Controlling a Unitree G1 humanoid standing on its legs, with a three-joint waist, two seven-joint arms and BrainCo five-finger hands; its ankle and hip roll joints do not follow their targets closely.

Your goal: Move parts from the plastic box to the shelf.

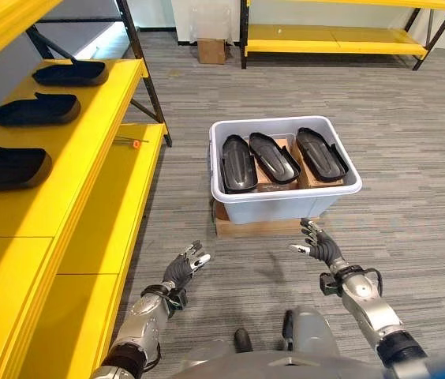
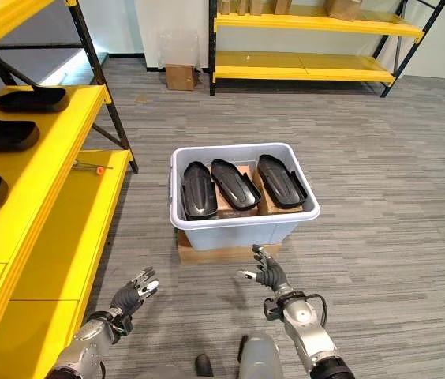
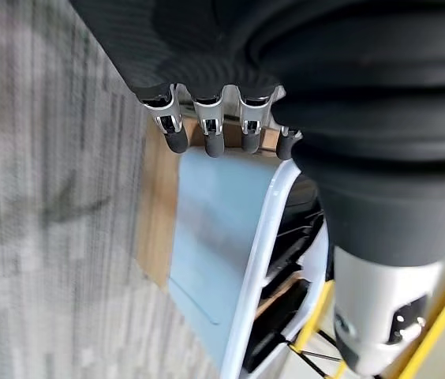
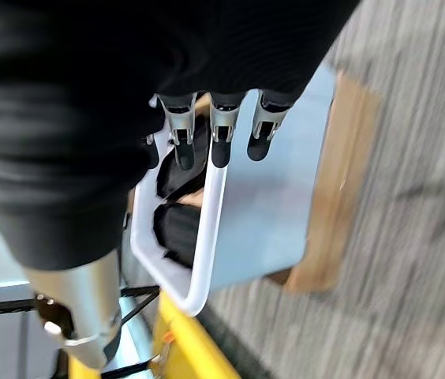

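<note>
Three long black moulded plastic parts (image 1: pixel 284 157) are lying side by side inside the pale grey plastic box (image 1: pixel 286 204) at the centre of the frame, propped on brown cardboard pieces (image 1: pixel 272 175). The box is resting on a flat brown cardboard slab (image 1: pixel 242 227) on the grey striped carpet (image 1: pixel 412 181). Three more black parts (image 1: pixel 35 110) are sitting on the yellow shelf (image 1: pixel 72 197) along the left edge. The left hand (image 1: pixel 185 268) is being held at lower centre-left, fingers relaxed and grasping nothing. The right hand (image 1: pixel 318 245) is being held at lower centre-right, just short of the box's near wall, fingers spread and empty.
</note>
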